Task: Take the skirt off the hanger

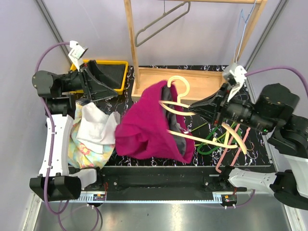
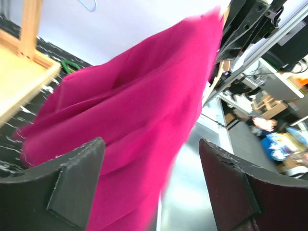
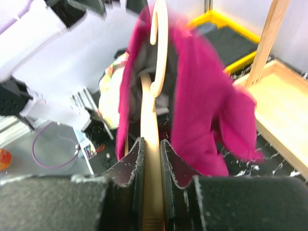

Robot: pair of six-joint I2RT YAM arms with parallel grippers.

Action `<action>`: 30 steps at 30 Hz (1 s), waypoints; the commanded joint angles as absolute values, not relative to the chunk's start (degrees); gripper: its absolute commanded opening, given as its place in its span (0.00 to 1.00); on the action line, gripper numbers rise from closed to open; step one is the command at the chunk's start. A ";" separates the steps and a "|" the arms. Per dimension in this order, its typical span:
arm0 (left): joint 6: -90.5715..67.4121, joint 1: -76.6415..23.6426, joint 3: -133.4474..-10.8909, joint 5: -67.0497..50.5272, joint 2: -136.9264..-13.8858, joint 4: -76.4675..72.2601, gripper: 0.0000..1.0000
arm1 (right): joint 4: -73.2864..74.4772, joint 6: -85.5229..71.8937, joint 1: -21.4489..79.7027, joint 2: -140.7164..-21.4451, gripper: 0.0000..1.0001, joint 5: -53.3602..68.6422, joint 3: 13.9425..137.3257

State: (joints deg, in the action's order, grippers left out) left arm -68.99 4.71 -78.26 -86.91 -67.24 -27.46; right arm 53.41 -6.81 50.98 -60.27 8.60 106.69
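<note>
The magenta skirt (image 1: 147,125) hangs loosely on a cream hanger (image 1: 179,89) held above the table's middle. My right gripper (image 1: 195,107) is shut on the hanger's arm; the right wrist view shows the cream bar (image 3: 153,144) clamped between both fingers, with the skirt (image 3: 207,110) draped over its far end. My left gripper (image 1: 111,86) is open and empty at the left, apart from the skirt. In the left wrist view the skirt (image 2: 139,120) fills the space beyond the spread fingers (image 2: 72,183).
A pile of pale clothes (image 1: 94,132) lies at the left. A yellow-rimmed bin (image 1: 115,67) stands at the back left. A wooden rack base (image 1: 202,79) stands behind, with a grey hanger (image 1: 161,21) on it. Green, pink and cream hangers (image 1: 226,142) lie at the right.
</note>
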 commanded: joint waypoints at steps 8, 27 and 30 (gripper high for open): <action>-50.10 4.66 -60.75 -94.04 -55.90 -7.21 0.81 | 42.63 -5.89 50.80 -61.43 0.00 7.65 110.74; 8.33 -25.99 -58.26 -23.44 -62.56 35.69 0.81 | 21.01 -7.63 50.80 -31.88 0.00 -63.73 73.25; 14.12 -33.28 -59.67 -13.39 -66.77 36.73 0.84 | 20.39 -15.19 50.80 -21.58 0.00 -78.08 59.53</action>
State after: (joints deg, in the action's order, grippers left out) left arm 1.15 -25.85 -55.48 -39.07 -62.96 33.74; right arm 28.47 -6.96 50.85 -32.05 -46.28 71.83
